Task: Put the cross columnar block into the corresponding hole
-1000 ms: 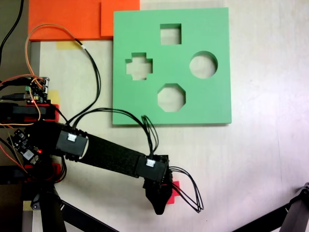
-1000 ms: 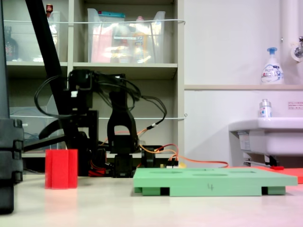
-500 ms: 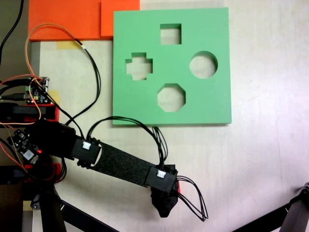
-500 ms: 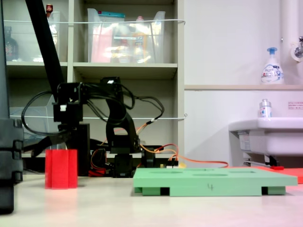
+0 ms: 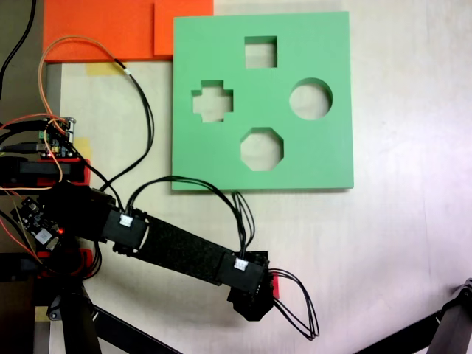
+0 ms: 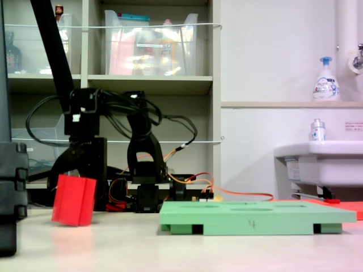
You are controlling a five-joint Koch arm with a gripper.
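A: Item one, cross columnar block (image 6: 74, 200)?
B: Red, tilted off vertical on the pale bench (image 5: 398, 243), directly beneath the pincer (image 5: 254, 304); only a sliver showed from above. Pincer's grip: could not tell.
A: Corresponding hole (image 5: 212, 101)?
B: In the green board (image 6: 255, 216), well apart, toward the first exterior view's top.
A: Room?
B: Shelving behind, sink (image 6: 320, 161) at the second exterior view's right.

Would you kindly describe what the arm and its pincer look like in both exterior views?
The arm is matte black, built of blocky links with small white labels at its joints. Thin black cables loop along it. Its pincer is black too. Orange wires run to a small circuit board near its base.
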